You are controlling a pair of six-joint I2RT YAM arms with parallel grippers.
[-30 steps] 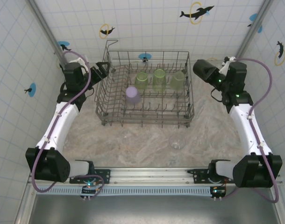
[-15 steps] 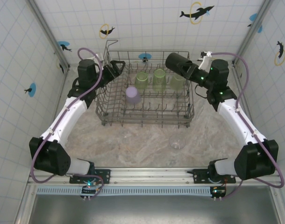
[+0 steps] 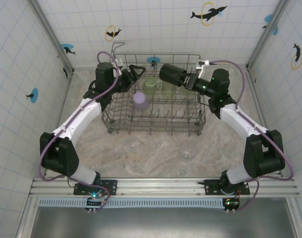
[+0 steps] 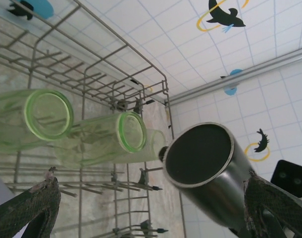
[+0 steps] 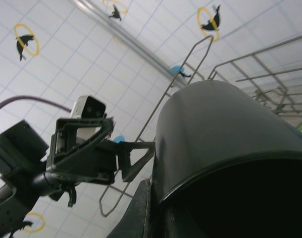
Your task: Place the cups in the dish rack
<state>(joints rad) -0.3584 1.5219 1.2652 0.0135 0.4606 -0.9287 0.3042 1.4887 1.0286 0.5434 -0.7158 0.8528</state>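
Hovering above dish rack point(image 3: 156, 130), right end effector point(image 3: 191, 82) pinching black mug point(image 3: 172, 74), left end effector point(image 3: 136, 73) spread

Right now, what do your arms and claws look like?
My left arm and right arm are white tubes between chunky black joints, each trailing a purple cable. The left claw and right claw are black; the left one's two fingers look rough and scaly.

Our arms point(image 3: 81, 116): white links, chunky black joints, purple cables point(image 3: 40, 168) looping along, scaly-textured fingers point(image 4: 27, 208) on the left tool point(image 3: 136, 72).
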